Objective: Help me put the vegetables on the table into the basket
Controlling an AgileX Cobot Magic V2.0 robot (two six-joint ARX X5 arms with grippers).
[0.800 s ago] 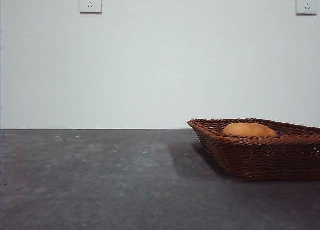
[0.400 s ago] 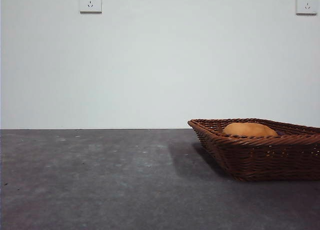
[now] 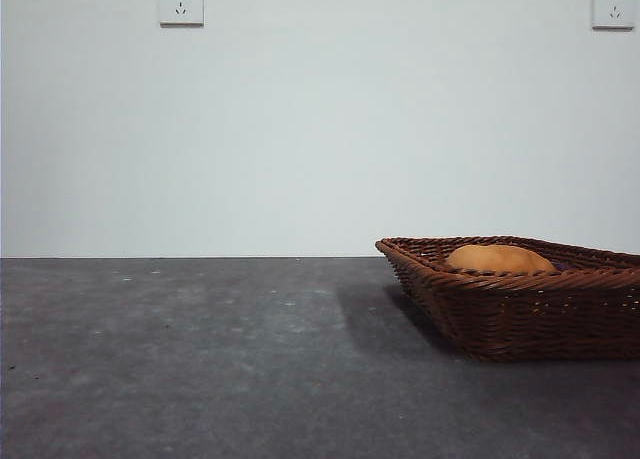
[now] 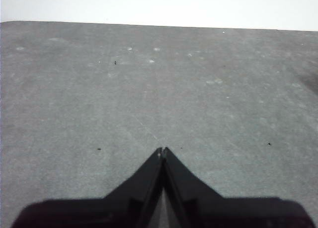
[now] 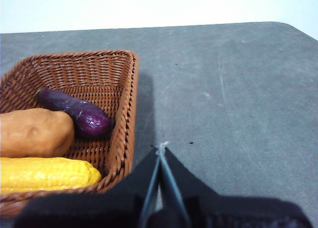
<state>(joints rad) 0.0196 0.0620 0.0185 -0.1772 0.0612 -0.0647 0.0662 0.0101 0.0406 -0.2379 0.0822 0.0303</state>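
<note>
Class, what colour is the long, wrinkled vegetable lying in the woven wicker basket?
Dark purple: the long wrinkled vegetable shows best in the right wrist view.

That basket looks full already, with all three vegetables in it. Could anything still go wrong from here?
Little seems at risk. The basket sits close beside the right gripper, whose jaws are shut, so a careless swing of that arm might nudge it. The corn lies against the near rim and could perhaps roll out if the basket is bumped. The potato and eggplant lie deeper inside. The left gripper is over bare table.
</note>
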